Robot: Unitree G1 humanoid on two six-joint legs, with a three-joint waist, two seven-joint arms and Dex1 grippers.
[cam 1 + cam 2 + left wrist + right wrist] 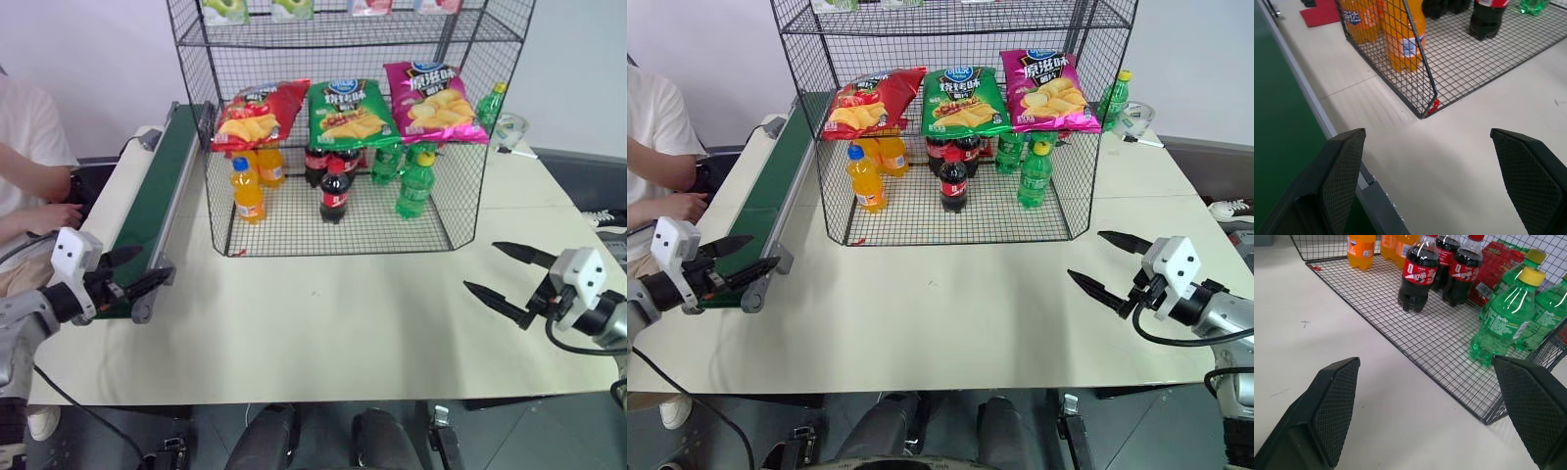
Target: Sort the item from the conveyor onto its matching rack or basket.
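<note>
Resting on the middle shelf of the wire-mesh rack (460,211), at its left end, the red chip bag (257,116) is seen lying tilted beside the green chip bag (351,113) and the magenta-pink chip bag (433,101); one corner overhangs the shelf edge on the side of the conveyor (157,191). No item is seen on the visible stretch of the green belt, so the sorting of this bag is judged to be done. Below the bags, orange soda bottles (247,191), cola bottles (334,191) and green soda bottles (414,184) are stood on the bottom grid.

The left gripper (132,272) is held low by the near end of the conveyor, its two black fingers spread wide with nothing between them. The right gripper (509,276) is held over the bare table (333,313), well apart from the rack, its fingers likewise spread and empty.

The bag is judged to be light, air-filled and crinkly, with a slick foil skin and brittle contents. If it must be handled again, a gentle pinch on the flat sealed seam at an end is advised rather than a squeeze across the puffed middle, where chips could be crushed or the film could slip.

A person's arm (34,181) is seen resting at the far left of the conveyor.
</note>
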